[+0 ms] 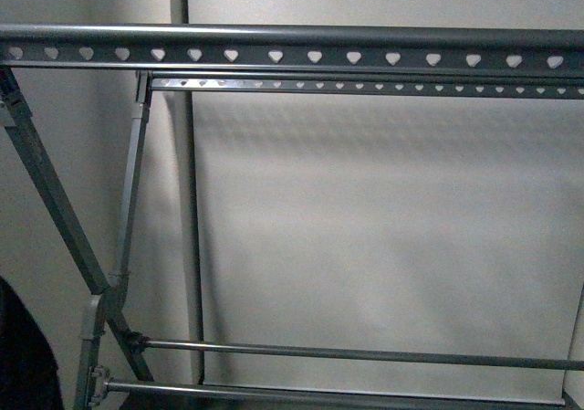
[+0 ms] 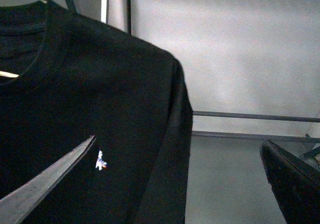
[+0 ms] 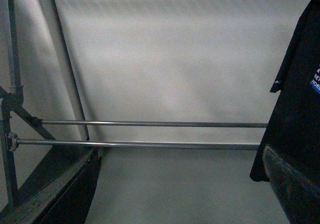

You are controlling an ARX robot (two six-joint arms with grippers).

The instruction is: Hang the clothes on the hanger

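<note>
Left pincer (image 2: 177,141) is spread wide, nothing pinched. Its grey finger (image 2: 45,186) cuts across the chest of the black T-shirt (image 2: 100,84); whether it touches the cloth, I cannot tell. Right at that fingertip sits a tiny white, blue and orange graphic (image 2: 101,161), too small to read. The shirt hangs upright, with neckline, shoulder and one short sleeve in view.

Over to the right pincer (image 3: 180,151): also spread wide and holding nothing. Another black garment hangs just beside its far finger. White lettering on a blue patch (image 3: 316,80) shows there, cut off by the picture's edge, only scraps like "A" and "WOR" legible.

Beyond both pincers run the thin lower bars (image 3: 150,124) of the grey rack (image 1: 274,40), whose top rails are punched with heart-shaped holes, against a pale wall (image 1: 383,227). Neither arm shows in the front view.
</note>
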